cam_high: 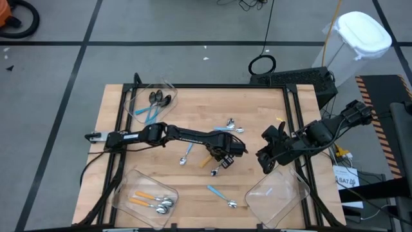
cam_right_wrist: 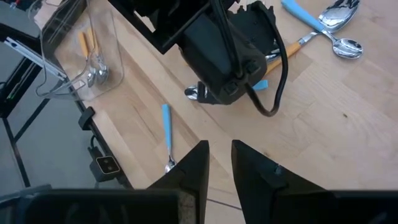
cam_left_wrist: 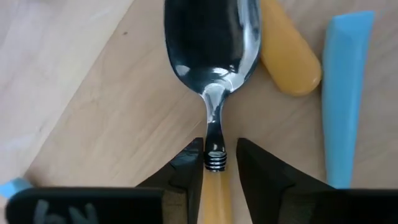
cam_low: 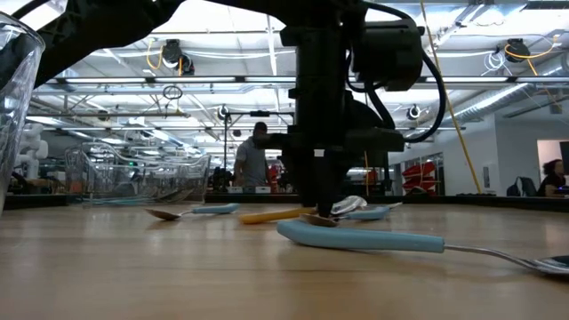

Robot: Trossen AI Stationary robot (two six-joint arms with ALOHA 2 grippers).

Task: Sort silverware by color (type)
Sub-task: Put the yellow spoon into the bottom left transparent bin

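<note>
Spoon cluster [cam_high: 222, 145] mid-table crowded under left gripper [cam_high: 226, 156] — tight. Bare wood [cam_high: 193, 113] behind open; bins [cam_high: 277, 200] block front corners — lone blue-handled spoon [cam_high: 221, 195] between.

Lab hall — exposed ceiling ducts [cam_low: 498, 102], test tables

A clear plastic bin [cam_high: 156, 91] sits near the wooden table's [cam_high: 257, 106] far left corner; a second bin [cam_high: 122, 193] at the near left corner; a third bin [cam_high: 278, 198] at the near right corner; a person [cam_low: 255, 158] stands beyond the table.
</note>
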